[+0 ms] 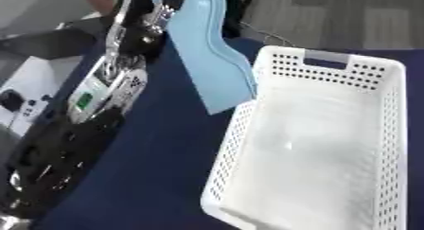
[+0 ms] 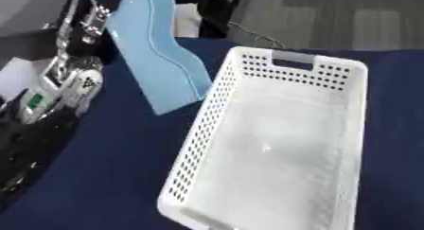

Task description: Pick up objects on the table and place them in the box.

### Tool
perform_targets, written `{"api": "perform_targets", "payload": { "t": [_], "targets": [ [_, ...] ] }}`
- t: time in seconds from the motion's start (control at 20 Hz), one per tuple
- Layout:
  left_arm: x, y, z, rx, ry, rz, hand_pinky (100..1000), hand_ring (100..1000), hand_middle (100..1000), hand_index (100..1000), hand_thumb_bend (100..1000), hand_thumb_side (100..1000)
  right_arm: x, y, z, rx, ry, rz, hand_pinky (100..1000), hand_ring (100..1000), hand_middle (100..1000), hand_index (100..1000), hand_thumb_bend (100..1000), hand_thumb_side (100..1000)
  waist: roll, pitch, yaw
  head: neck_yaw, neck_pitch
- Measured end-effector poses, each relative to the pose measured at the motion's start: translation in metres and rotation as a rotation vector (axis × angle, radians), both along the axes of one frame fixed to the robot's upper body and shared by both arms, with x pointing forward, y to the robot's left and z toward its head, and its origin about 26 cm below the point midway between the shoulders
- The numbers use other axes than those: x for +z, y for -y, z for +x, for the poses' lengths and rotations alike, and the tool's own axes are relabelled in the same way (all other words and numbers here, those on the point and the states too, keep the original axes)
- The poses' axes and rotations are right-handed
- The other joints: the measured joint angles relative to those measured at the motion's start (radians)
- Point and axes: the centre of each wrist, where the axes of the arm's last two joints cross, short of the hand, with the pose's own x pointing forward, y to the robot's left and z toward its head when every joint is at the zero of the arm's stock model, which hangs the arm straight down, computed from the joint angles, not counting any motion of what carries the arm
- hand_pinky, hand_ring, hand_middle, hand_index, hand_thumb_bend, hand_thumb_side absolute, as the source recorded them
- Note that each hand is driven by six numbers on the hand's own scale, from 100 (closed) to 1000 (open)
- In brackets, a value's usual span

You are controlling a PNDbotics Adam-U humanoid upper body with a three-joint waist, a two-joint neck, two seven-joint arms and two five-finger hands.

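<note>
We see the white box (image 2: 273,144) nearest us on the blue table (image 2: 116,158). Our left hand (image 1: 153,11), up at the far left, grips the top of a light blue file holder, which hangs below the hand, its lower edge beside the box's left wall.

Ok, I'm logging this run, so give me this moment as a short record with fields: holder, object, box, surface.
holder: left robot hand, raised at the upper left, fingers curled on the object's top
object: light blue wavy file holder, hanging in the air, lower corner near the box's left wall
box: white perforated basket, nothing visible inside
surface: dark blue tablecloth
right robot hand: not in view
</note>
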Motion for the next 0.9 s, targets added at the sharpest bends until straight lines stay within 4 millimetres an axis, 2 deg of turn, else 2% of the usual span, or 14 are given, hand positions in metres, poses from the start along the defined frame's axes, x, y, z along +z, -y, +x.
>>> {"api": "perform_targets", "payload": {
  "t": [0.35, 0.4, 0.45, 0.5, 0.55, 0.65, 0.7, 0.8, 0.85, 0.9],
  "targets": [
    [0.005, 0.023, 0.007, -0.027, 0.160, 0.197, 100, 100, 100, 171, 100, 100, 0.002, -0.002, 0.001, 0.020, -0.003, -0.006, 859, 739, 733, 982, 100, 742, 0.008, 0.000, -0.022, -0.012, 0.000],
    [0.003, 0.027, 0.009, -0.031, 0.186, 0.228, 100, 214, 297, 313, 100, 186, 0.003, -0.002, 0.001, 0.024, -0.004, -0.006, 859, 739, 733, 979, 100, 742, 0.008, 0.000, -0.027, -0.012, 0.000],
    [0.001, 0.032, 0.010, -0.040, 0.212, 0.267, 100, 214, 297, 313, 100, 186, 0.004, -0.003, 0.001, 0.029, -0.001, -0.006, 859, 739, 733, 979, 100, 742, 0.009, 0.000, -0.032, -0.012, 0.000],
    [-0.002, 0.036, 0.011, -0.054, 0.241, 0.320, 100, 371, 474, 485, 100, 212, 0.005, -0.004, 0.002, 0.034, 0.001, -0.006, 858, 739, 733, 978, 100, 742, 0.009, 0.000, -0.036, -0.012, -0.001],
    [-0.005, 0.040, 0.012, -0.073, 0.273, 0.384, 113, 430, 520, 549, 100, 247, 0.006, -0.005, 0.002, 0.038, 0.002, -0.007, 859, 739, 733, 980, 100, 742, 0.011, 0.001, -0.040, -0.012, -0.001],
    [-0.009, 0.046, 0.013, -0.110, 0.347, 0.522, 280, 561, 655, 701, 100, 388, 0.007, -0.005, 0.002, 0.042, 0.002, -0.008, 860, 740, 734, 984, 100, 742, 0.015, 0.005, -0.044, -0.014, -0.001],
    [-0.010, 0.047, 0.013, -0.124, 0.385, 0.583, 353, 623, 721, 758, 149, 458, 0.007, -0.005, 0.002, 0.042, 0.001, -0.007, 860, 740, 734, 987, 100, 741, 0.016, 0.006, -0.044, -0.017, -0.001],
    [-0.011, 0.046, 0.015, -0.138, 0.453, 0.693, 595, 808, 862, 909, 324, 609, 0.007, -0.005, 0.002, 0.042, -0.001, -0.007, 861, 740, 734, 991, 100, 741, 0.016, 0.008, -0.045, -0.018, -0.001],
    [-0.012, 0.046, 0.016, -0.130, 0.460, 0.721, 700, 868, 910, 962, 390, 645, 0.007, -0.005, 0.002, 0.042, -0.001, -0.007, 861, 740, 734, 990, 100, 741, 0.016, 0.010, -0.045, -0.018, -0.001],
    [-0.013, 0.045, 0.017, -0.117, 0.458, 0.740, 824, 956, 978, 1000, 484, 729, 0.007, -0.006, 0.002, 0.043, -0.001, -0.008, 861, 740, 734, 989, 100, 741, 0.016, 0.010, -0.045, -0.020, -0.001]
  ]
}}
